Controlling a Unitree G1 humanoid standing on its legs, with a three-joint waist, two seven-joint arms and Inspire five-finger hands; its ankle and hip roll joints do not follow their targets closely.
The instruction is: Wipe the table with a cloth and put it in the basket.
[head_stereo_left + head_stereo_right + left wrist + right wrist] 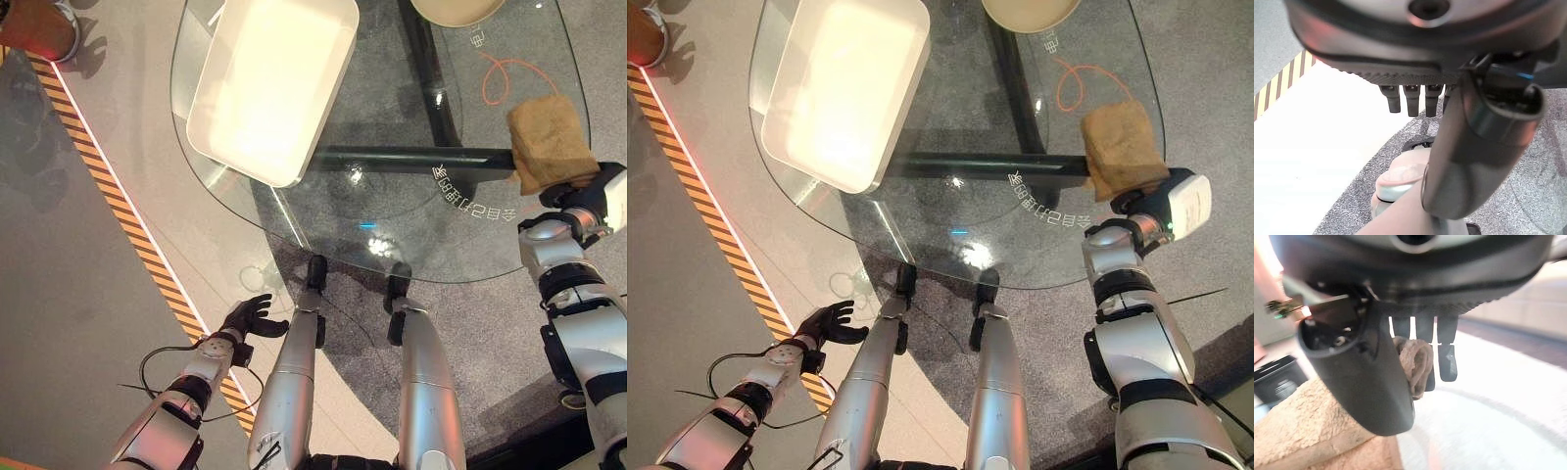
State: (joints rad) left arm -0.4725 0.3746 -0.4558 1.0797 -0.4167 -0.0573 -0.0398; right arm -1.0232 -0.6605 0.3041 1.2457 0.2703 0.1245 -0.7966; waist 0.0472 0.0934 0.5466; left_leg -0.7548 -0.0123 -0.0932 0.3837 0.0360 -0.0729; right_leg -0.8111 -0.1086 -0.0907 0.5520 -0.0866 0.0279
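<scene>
A tan cloth (551, 142) lies folded on the right edge of the round glass table (392, 225). My right hand (588, 201) is at the cloth's near end. In the right wrist view the cloth (1312, 431) bunches between the thumb and the curled fingers (1447, 357), so the hand is shut on it. The white rectangular basket (269, 88) stands empty on the table's far left part. My left hand (247, 318) hangs low beside the table's near left, over the floor, with its fingers (1410, 100) relaxed and holding nothing.
A beige round object (456, 10) sits at the table's far edge. An orange looped line is printed on the glass near the cloth, and the table's dark frame (411, 157) shows through the glass. Yellow-black striped tape (108, 186) runs along the floor to the left.
</scene>
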